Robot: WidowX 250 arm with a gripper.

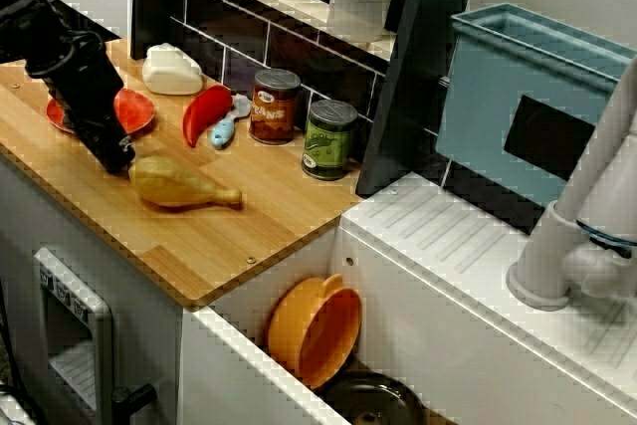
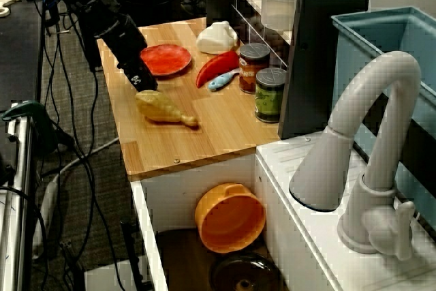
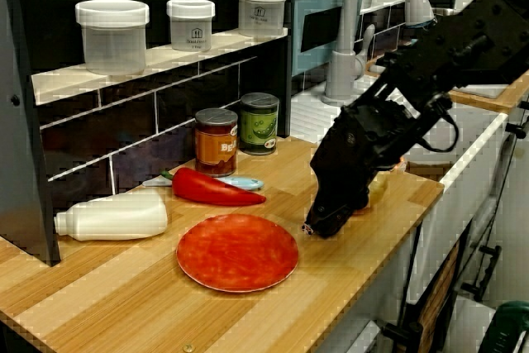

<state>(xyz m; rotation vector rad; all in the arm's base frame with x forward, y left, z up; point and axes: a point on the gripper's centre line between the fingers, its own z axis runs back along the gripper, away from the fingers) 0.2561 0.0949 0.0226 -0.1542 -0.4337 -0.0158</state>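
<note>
Gripper [image 1: 114,154] low over the counter [image 1: 229,236], tip at the fat end of the drumstick [image 1: 179,184]; touching or just clear, cannot tell. Jaws dark and bunched in every view, so their gap is unreadable. Drumstick lies flat mid-counter, thin end toward the sink [image 1: 398,316]. Plate [image 1: 137,111] just behind the gripper. Pepper [image 1: 204,113], red can [image 1: 274,106] and green can [image 1: 329,138] near the back wall. Bowl [image 1: 317,330] tilted in the sink.

Left of centre in the frame, the black pincer [image 2: 144,85] is seen tipped down at the thick end of a yellow drumstick [image 2: 163,110] laid on the wooden table [image 2: 170,148]; how its jaws stand cannot be told. A red plate [image 2: 165,58] is seen just above, with a red pepper [image 2: 216,67] to its right.
</note>
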